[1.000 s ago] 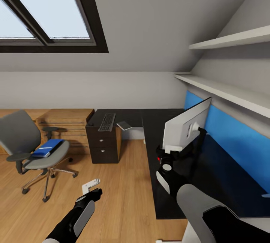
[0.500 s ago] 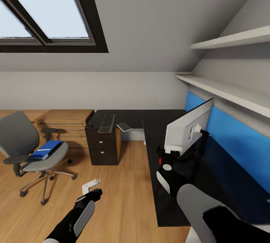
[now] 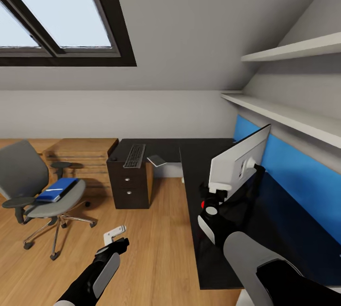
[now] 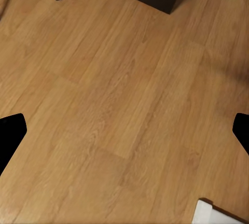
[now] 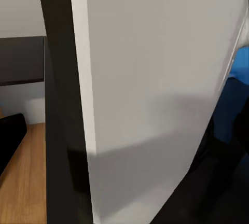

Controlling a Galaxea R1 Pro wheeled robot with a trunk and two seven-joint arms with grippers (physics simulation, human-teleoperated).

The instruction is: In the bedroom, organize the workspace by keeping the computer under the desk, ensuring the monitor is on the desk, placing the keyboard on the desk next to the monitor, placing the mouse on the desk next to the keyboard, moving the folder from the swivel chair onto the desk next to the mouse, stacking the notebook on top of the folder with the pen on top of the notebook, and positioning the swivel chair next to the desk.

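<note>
Head view is showing the right gripper (image 3: 217, 196) spread open at the lower near edge of the monitor (image 3: 239, 161), which is standing on the long arm of the desk (image 3: 208, 244), close to the blue back panel (image 3: 293, 173). Compared with a second ago, the monitor is sitting in the same place on the desk, and the whole picture is shifting a little, so the base is probably moving. I judge the monitor is already standing on the desk. The left gripper (image 3: 115, 239) is hanging spread and empty over the wooden floor (image 4: 119, 105). The keyboard (image 3: 135, 154) is lying on the far short arm of the desk, above the drawers. The folder (image 3: 58, 188) is resting on the seat of the swivel chair (image 3: 28, 178), well apart from the desk.
</note>
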